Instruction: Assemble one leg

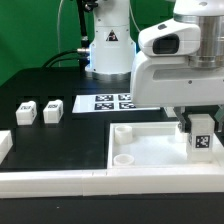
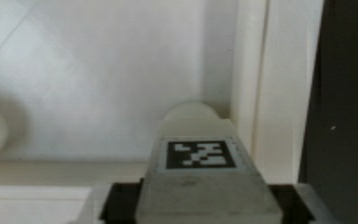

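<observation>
— Leg (image 1: 203,142) position, please? Start from the exterior view's left.

— At the left edge of the frame a white block (image 1: 4,146) sits on the table (image 1: 60,140). Right of it, two small tagged blocks (image 1: 27,111) (image 1: 53,108) lie side by side, well apart from everything else. Further right, upper middle, lies the marker board (image 1: 116,102), flat. Below it spreads the large white tray (image 1: 150,150), a round socket (image 1: 123,131) showing in its near-left corner area.

— And the leg itself?

— Right side of the frame, upright, tag facing out, standing over the tray's right part.

— Claw (image 1: 200,125)?

— Clamped on the leg; dark fingers (image 1: 184,122) flank its upper end. In the wrist view the leg (image 2: 201,160) fills the lower middle, tag visible, dark pads (image 2: 119,200) pressed against both sides, with the tray's wall (image 2: 247,60) running just beside it.

— Is its lower end touching the tray?

— Can't tell from either view.
</observation>
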You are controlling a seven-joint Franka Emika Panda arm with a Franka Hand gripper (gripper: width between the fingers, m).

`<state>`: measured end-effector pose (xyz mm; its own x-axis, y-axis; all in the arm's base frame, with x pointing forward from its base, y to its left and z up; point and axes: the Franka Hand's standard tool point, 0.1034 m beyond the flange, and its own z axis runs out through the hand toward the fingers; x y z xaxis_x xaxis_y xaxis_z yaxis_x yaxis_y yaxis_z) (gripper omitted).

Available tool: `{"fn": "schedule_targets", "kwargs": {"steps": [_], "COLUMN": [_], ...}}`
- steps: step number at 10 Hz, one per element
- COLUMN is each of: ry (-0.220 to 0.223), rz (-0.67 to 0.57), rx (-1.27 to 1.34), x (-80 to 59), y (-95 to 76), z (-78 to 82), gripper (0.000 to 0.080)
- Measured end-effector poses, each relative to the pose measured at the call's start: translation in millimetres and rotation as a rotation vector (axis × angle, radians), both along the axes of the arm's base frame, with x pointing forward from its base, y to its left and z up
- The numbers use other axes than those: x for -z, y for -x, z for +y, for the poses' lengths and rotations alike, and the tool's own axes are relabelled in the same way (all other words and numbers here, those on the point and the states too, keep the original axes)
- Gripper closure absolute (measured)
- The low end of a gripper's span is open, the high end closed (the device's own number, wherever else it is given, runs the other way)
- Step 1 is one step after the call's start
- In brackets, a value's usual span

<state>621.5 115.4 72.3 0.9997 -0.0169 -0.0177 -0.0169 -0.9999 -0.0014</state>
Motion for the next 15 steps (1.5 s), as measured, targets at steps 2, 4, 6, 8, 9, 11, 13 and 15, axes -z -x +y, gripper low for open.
{"fn": "schedule_targets", "kwargs": {"steps": [2,4,6,8,9,11,13,15], "ry": [-0.004,-0.035,-0.039,-0.041,-0.039,-0.035,-0.036,-0.036], "rz": [0.001,-0.006,-0.001,0.011,0.015,0.030,0.039,0.038], "rx": [0.102,0.413,0.715,0.976,1.056,1.320,1.461,1.428], "x": [0.1,0.7,1.0,0.9,1.2,1.6,1.4,1.9], "y": [0.2,-0.2,1.0,1.4,1.8,1.6,1.1,1.5], "z": [1.0,-1.5,1.0,3.5,3.9,4.7,4.5,4.8], "gripper": [0.0509,0.0509,0.0509,0.0509,0.0509,0.0508,0.0508,0.0384]}}
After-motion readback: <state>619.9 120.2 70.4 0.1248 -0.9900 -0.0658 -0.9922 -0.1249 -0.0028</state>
